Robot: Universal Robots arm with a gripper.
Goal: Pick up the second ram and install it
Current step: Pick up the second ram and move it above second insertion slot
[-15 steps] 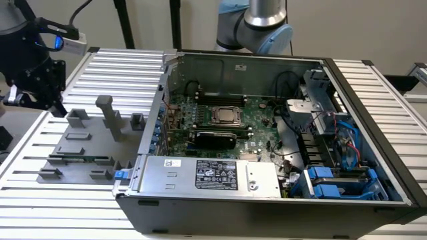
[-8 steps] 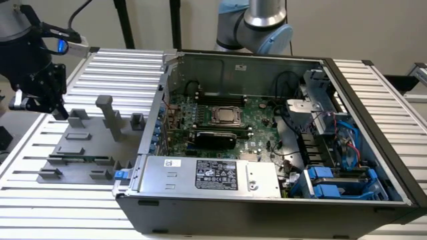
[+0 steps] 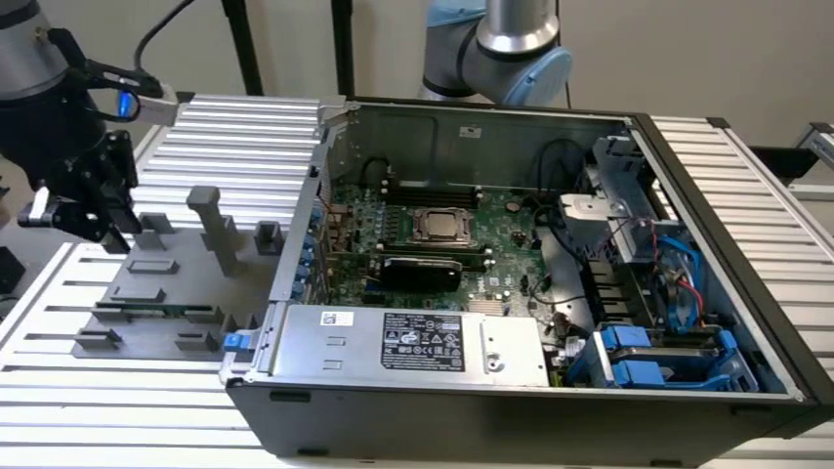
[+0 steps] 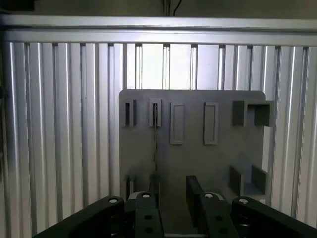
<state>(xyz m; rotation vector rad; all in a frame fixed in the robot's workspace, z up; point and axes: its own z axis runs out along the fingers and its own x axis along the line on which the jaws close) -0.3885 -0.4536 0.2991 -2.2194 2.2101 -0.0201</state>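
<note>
Edge-on in the wrist view, the second ram (image 4: 155,141) stands in the grey holder tray (image 4: 198,166), just beyond the end effector (image 4: 172,206), whose fingers are spread apart and hold nothing. On the exterior view's left, beside the computer case (image 3: 521,420), the ram is barely discernible.

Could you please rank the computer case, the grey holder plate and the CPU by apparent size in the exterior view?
Largest: computer case.
Middle: grey holder plate.
Smallest: CPU.
</note>
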